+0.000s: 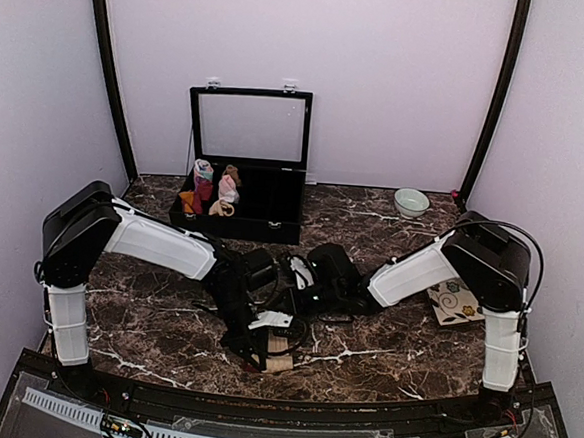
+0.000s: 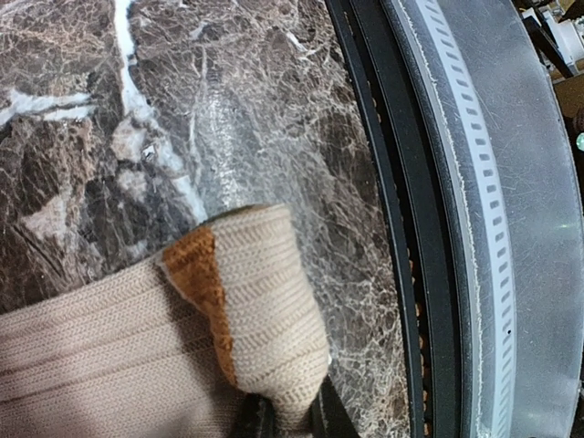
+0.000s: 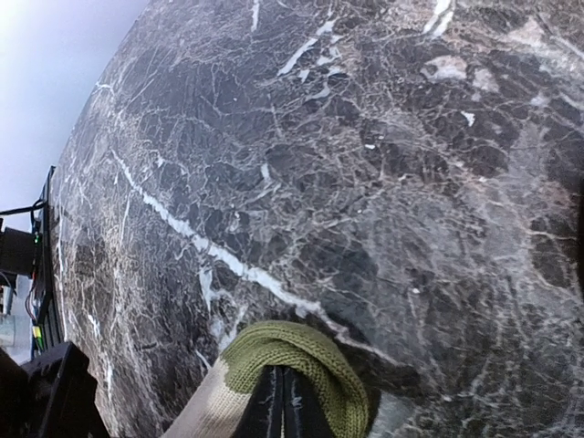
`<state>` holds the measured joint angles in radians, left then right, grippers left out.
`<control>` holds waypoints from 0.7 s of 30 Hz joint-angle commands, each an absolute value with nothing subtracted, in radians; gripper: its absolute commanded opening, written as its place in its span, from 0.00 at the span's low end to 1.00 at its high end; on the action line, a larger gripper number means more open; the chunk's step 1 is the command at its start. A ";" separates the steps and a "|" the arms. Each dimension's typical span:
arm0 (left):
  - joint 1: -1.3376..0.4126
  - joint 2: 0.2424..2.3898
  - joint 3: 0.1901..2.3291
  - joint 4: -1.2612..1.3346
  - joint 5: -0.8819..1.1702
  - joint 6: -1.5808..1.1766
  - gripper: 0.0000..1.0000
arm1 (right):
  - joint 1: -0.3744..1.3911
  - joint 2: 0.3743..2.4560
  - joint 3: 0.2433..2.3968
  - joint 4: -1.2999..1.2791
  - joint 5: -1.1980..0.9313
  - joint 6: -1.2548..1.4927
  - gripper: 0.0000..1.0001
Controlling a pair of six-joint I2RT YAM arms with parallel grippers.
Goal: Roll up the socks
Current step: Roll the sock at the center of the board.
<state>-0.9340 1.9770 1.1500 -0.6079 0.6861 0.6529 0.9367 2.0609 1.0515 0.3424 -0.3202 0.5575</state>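
— Pinching what, the left gripper (image 2: 290,418)?
— Ribbed cream sock (image 2: 100,356), orange patch, lower left; jaws nearly closed on it.
— Right gripper (image 3: 283,406)?
— Clamped on its green knit end (image 3: 306,351), bottom centre, over marble table (image 3: 383,182).

Only one sock is out of the black box: a cream sock (image 1: 278,355) of ribbed knit. It lies close to the near edge of the marble table (image 1: 392,371) and is mostly hidden in the view from above. Up close, one end is folded over on itself into a rounded flap, with an orange-brown band (image 2: 196,274) at the fold. Another part, an olive-green band (image 3: 297,356) joined to cream knit, arches up off the tabletop in a bunch.
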 commanded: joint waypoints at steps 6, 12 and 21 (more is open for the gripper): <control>-0.897 2.223 1.115 -0.806 0.343 0.648 0.00 | 0.891 1.995 0.843 0.594 -0.361 0.510 0.26; -0.894 2.283 1.175 -0.860 0.364 0.647 0.00 | 0.880 1.873 0.743 0.643 -0.349 0.437 0.39; -0.894 2.332 1.231 -0.902 0.369 0.644 0.00 | 0.868 1.604 0.460 0.619 -0.266 0.401 0.52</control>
<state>-0.8806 2.1410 1.3201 -0.8341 0.8272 0.6495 0.8692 1.6848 0.5396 0.6060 -0.3180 0.4290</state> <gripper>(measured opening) 0.080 0.517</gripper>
